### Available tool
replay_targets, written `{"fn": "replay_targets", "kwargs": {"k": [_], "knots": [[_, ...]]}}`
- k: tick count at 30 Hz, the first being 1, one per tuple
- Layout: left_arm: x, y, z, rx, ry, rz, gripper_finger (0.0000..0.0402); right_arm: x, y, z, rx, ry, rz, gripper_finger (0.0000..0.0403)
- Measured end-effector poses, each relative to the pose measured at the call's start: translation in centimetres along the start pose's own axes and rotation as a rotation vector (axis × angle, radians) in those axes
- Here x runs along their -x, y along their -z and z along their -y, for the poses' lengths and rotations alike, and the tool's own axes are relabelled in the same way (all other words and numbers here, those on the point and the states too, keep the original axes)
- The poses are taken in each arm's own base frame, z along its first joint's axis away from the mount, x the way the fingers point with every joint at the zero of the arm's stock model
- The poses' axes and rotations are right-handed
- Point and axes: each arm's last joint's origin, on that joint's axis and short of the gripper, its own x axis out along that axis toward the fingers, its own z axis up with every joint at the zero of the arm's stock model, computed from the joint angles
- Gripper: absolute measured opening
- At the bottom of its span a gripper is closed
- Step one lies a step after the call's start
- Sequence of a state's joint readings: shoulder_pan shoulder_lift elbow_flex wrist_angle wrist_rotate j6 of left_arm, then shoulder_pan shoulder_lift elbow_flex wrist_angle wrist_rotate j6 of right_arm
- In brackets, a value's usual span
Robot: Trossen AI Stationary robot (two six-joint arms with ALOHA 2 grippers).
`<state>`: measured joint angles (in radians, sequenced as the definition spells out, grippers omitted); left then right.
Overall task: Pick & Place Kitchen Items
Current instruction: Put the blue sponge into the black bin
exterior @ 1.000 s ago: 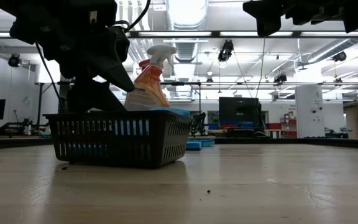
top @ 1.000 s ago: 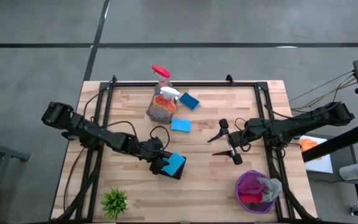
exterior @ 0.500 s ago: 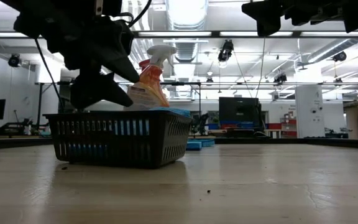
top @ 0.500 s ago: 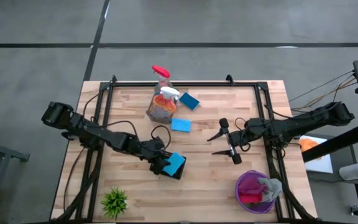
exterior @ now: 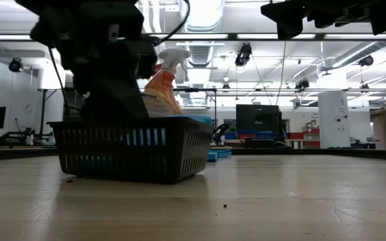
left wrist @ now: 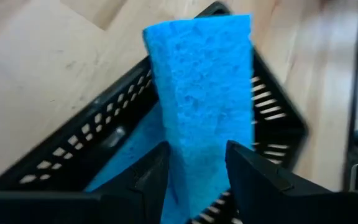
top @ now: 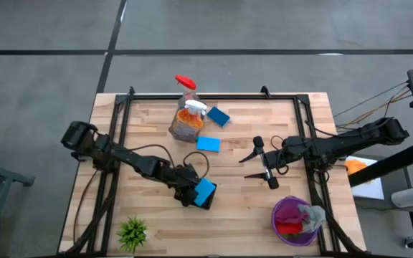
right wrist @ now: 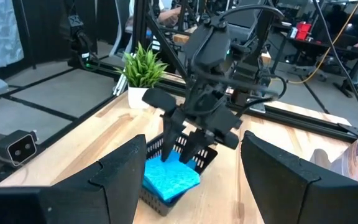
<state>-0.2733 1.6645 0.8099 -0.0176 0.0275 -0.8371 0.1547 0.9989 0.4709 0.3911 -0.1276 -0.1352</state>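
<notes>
My left gripper (top: 191, 191) is shut on a small blue sponge (left wrist: 197, 81) and stands low over a black slotted basket (top: 208, 204) on the table's near middle. More blue shows inside the basket (left wrist: 126, 158). Two more blue sponges (top: 208, 144) (top: 218, 116) lie flat on the table beside an upright orange spray bottle (top: 187, 122). A clear bottle with a red trigger (top: 185, 84) stands behind it. My right gripper (top: 247, 168) is open and empty, right of the basket. My left gripper pinches the blue sponge between its two fingers (left wrist: 151, 177) at the sponge's near end (left wrist: 194, 165). The fingers slant down from the table's left. The sponge sticks out past the fingertips over the basket's opening; whether it touches the basket, I cannot tell.
A purple bowl (top: 284, 209) holding red and grey cloths sits near the table's near right corner. A small spiky green plant (top: 133, 231) stands at the near left. Black rails run along the table's left, right and far sides. Bare wood lies between basket and bowl.
My left gripper has gone down and a little toward the table's right, onto the blue sponge at the basket's rim. It has closed on the sponge.
</notes>
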Motion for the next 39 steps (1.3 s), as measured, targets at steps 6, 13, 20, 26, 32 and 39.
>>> {"fn": "replay_targets", "kwargs": {"k": [6, 13, 20, 26, 32, 39], "knots": [[-0.3, -0.6, 0.6, -0.051, -0.039, -0.06, 0.0161, 0.0, 0.0, 0.0, -0.001, -0.001, -0.004, 0.0254], [0.5, -1.3, 1.1, -0.073, -0.093, -0.098, 0.0145, 0.0, 0.1, 0.0, -0.001, -0.001, -0.008, 0.0254], [0.9, -2.1, 1.9, -0.154, -0.083, -0.083, 0.0058, 0.0, 0.1, 0.0, -0.001, -0.001, -0.01, 0.0254], [0.8, -2.3, 2.2, -0.196, -0.067, -0.078, 0.003, 0.0, 0.1, 0.0, -0.001, 0.001, -0.011, 0.0254], [0.8, -2.4, 2.1, -0.196, -0.072, -0.075, 0.0071, 0.0, 0.1, 0.0, -0.001, 0.001, -0.011, 0.0254], [0.8, -2.6, 1.9, -0.194, -0.092, -0.057, 0.008, 0.0, 0.1, 0.0, -0.001, 0.001, -0.012, 0.0254]]}}
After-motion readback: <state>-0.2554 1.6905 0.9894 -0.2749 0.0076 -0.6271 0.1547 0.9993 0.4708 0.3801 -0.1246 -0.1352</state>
